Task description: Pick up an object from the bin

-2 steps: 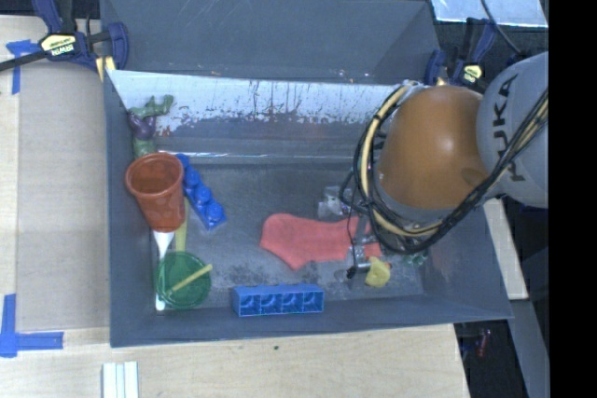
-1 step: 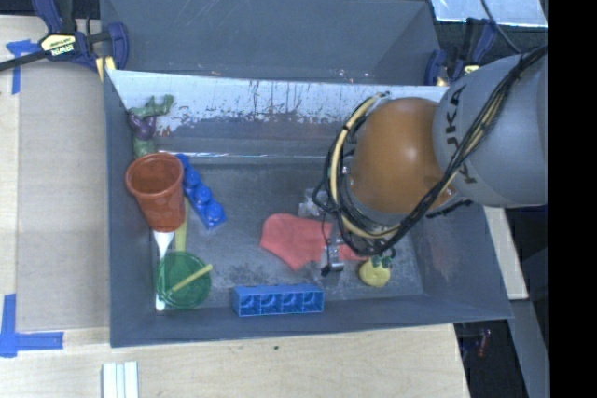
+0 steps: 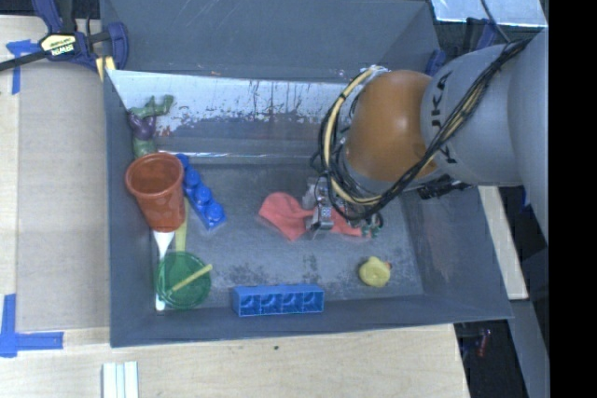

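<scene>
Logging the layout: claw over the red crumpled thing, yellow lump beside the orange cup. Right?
No. The camera view shows the yellow lump apart from the orange cup, at the front right of the bin; the claw is over the red crumpled thing.

From here the orange cover point(image 3: 392, 130) hides most of the hand point(image 3: 322, 217), which itself covers the right end of a crumpled red thing point(image 3: 283, 213). The purple and green thing point(image 3: 149, 118) in the far left corner of the bin point(image 3: 280, 33) is too small to name.
</scene>
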